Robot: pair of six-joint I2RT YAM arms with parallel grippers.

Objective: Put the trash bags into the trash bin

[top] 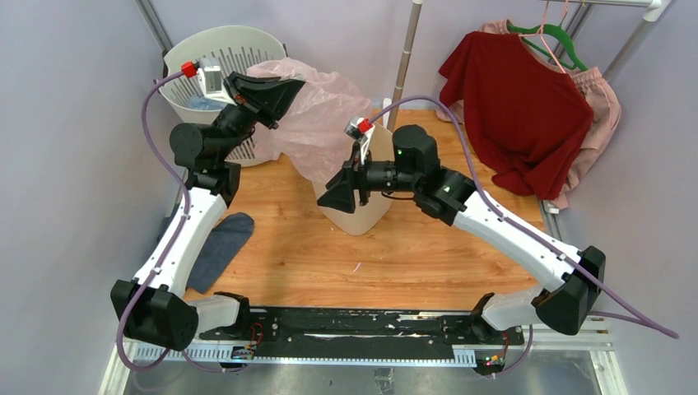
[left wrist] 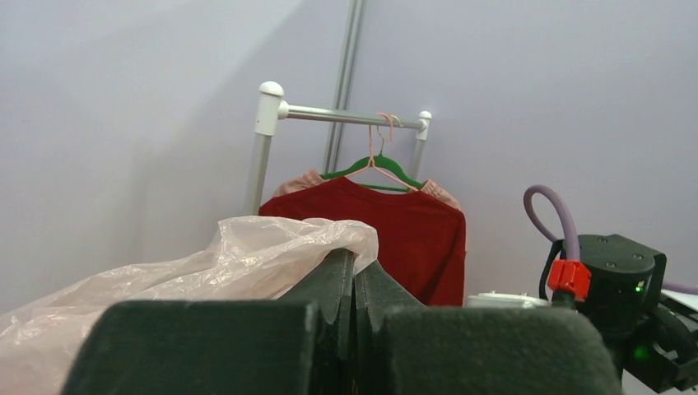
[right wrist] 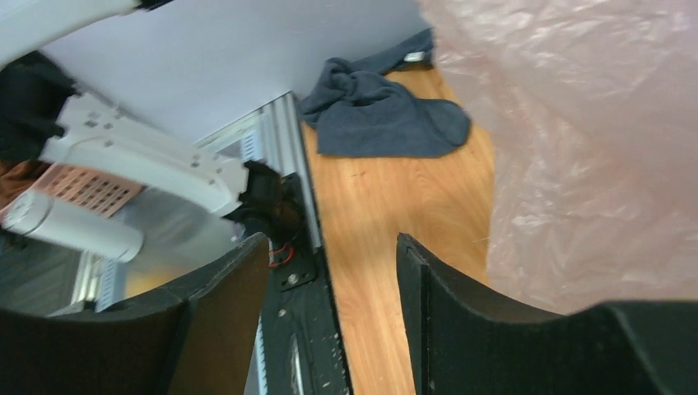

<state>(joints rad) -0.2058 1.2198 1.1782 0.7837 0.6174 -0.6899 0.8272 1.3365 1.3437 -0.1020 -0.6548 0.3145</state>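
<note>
- Left gripper (top: 288,89): jaws pressed fully together, pinching a fold of the trash bag (top: 325,123). It was raised high, probably to lift the film clear so its mouth could hang open above the trash bin (top: 366,216).
- Left wrist view: the film bunched over the closed fingertips (left wrist: 350,276).
- Right gripper (top: 333,196): jaws well apart with nothing between them. It was moving at about rim height over the bin's left side, likely placed to catch the loose lower edge.
- Bag position: hanging between the white slotted basket (top: 216,56) and the bin. Its bottom draped against the bin's far-left side; whether any of it was inside could not be made out.
- Bag appearance: thin, pale pink, translucent, heavily crinkled, ballooned rather than flat.
- Bin: upright on the wooden tabletop (top: 411,255), cream, smooth-walled.
- Blue-grey cloth (top: 218,247): lying at the left edge, apart from both.
</note>
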